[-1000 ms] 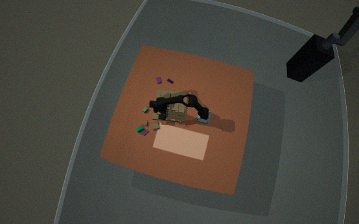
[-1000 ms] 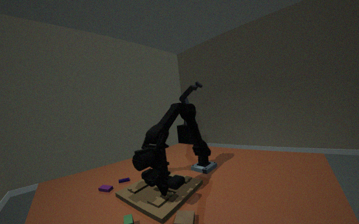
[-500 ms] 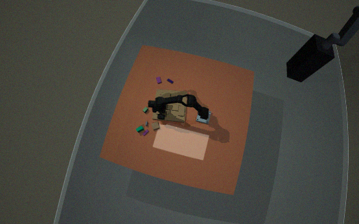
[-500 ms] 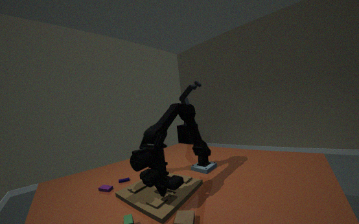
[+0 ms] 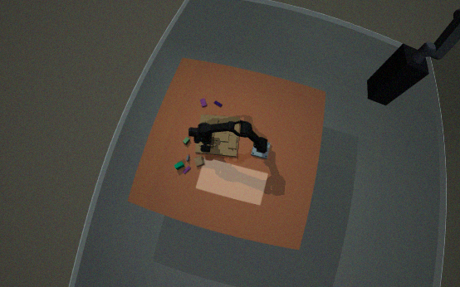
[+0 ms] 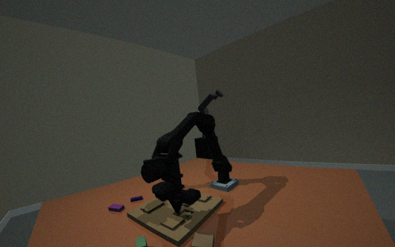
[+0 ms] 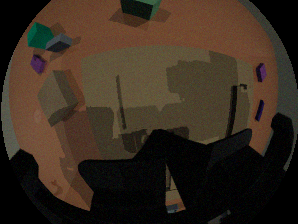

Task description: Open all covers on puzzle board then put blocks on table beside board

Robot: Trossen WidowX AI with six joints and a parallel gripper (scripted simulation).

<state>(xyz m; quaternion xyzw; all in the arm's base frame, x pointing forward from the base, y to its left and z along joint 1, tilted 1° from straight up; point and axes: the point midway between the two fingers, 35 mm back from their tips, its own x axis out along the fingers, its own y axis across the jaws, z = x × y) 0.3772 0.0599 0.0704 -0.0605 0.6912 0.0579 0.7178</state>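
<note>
Black and closed together on nothing, the gripper's fingers (image 6: 177, 210) are held low over the tan puzzle board (image 5: 234, 154) (image 6: 178, 240) (image 7: 145, 60), which is placed inward from all four edges of the orange table (image 5: 241, 224) (image 6: 299, 214) (image 7: 200, 30).

The tan puzzle board (image 5: 233, 152) (image 6: 207, 218) (image 7: 145, 60) lies flat on the orange table.

Matte-black arm (image 5: 224, 127) (image 6: 183, 132); chunky rounded joints; pale blue-grey square base plate (image 5: 256, 154) (image 6: 233, 184), dark corner screws.
</note>
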